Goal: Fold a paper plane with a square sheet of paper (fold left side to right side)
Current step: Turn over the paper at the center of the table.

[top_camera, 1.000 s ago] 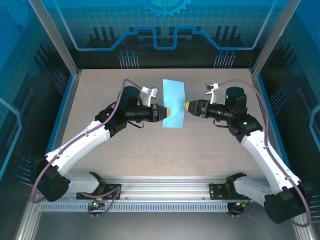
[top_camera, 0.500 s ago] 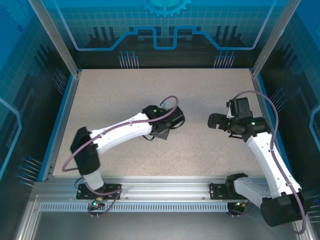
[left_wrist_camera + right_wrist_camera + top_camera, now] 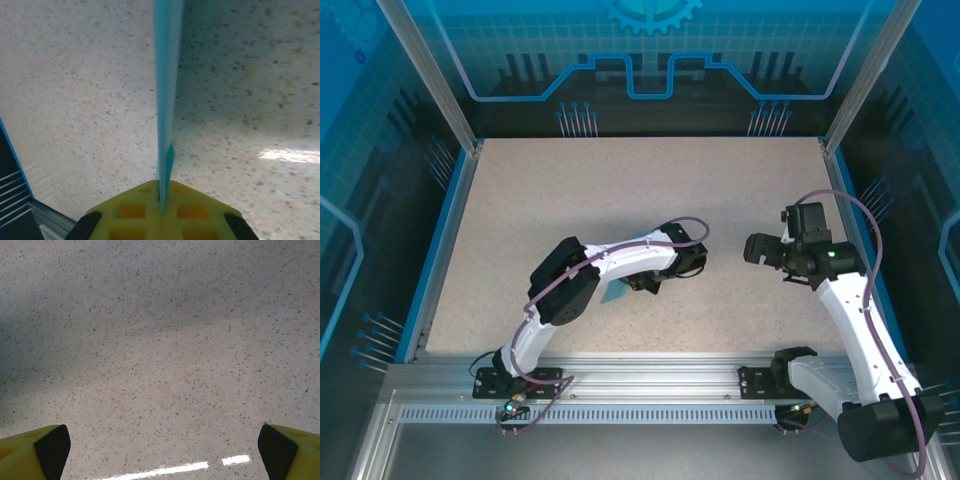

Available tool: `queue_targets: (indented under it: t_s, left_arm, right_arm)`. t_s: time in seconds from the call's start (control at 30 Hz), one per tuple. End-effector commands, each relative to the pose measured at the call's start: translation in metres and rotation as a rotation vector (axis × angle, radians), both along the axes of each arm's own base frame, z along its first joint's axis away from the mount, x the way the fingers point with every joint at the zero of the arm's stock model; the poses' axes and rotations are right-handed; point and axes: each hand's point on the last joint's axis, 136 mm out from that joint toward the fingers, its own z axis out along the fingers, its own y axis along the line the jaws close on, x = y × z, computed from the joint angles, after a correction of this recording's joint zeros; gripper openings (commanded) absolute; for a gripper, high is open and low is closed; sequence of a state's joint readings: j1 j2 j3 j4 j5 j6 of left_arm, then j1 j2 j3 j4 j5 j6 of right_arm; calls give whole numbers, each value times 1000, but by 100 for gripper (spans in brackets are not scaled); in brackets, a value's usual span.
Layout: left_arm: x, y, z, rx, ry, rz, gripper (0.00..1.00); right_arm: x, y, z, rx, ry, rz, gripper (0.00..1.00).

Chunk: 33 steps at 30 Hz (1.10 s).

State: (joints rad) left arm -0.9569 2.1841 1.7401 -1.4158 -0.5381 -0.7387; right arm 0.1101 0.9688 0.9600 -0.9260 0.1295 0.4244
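Note:
The sheet of paper [image 3: 165, 100] is cyan and shows edge-on in the left wrist view, running straight up from my yellow fingertips with a second layer beside it. My left gripper [image 3: 161, 200] is shut on its near end. From above, a small cyan corner of the paper [image 3: 613, 292] sticks out under my folded-back left arm, whose gripper [image 3: 632, 284] sits low over the table's near middle. Its shape is hidden, so I cannot tell whether it is a paper plane. My right gripper [image 3: 750, 248] [image 3: 160, 455] stands open over bare table to the right, with nothing between its fingers [image 3: 37, 455].
The speckled beige table [image 3: 570, 190] is bounded by blue side walls and a dark back panel. An aluminium rail [image 3: 650, 385] carrying both arm bases runs along the near edge. The left arm's elbow [image 3: 560, 280] juts out left of the paper.
My left arm has swung back toward the near edge, carrying the paper away from the table's middle. My right gripper has let go of the paper, opened wide and drawn back to the right.

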Motion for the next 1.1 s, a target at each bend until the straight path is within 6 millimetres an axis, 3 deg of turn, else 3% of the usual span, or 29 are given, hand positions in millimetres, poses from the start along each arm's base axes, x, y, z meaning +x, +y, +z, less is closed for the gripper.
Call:
queue_targets:
  t_s: [0.0, 0.17, 0.33, 0.5, 0.57, 0.73, 0.87, 0.97, 1.07]
  left_arm:
    - [-14, -17, -17, -67, 120, 30, 0]
    - [-14, -43, -34, -178, 209, 38, 0]
    - [-7, -55, -40, -256, 249, 56, 4]
    - [-5, -68, -42, -364, 287, 76, 17]
    - [-5, -76, -38, -418, 299, 76, 24]
    - [-2, -94, -22, -590, 314, 88, 40]
    - [4, -108, 12, -767, 282, 60, 50]
    - [11, -101, 39, -847, 220, 30, 55]
    - [18, -79, 56, -924, 148, 53, 58]
  right_arm:
    - [-4, 2, -9, 27, 26, 15, 100]
    - [-5, 6, -11, 53, 28, 21, 100]
    - [-9, 11, -16, 86, 40, 31, 100]
    - [-10, 19, -21, 131, 50, 44, 100]
    - [-15, 22, -32, 147, 84, 52, 100]
    - [-15, 31, -36, 189, 106, 79, 100]
    - [-12, 47, -40, 259, 108, 122, 100]
    - [-7, 68, -42, 322, 99, 181, 99]
    - [-2, 92, -45, 360, 89, 243, 95]
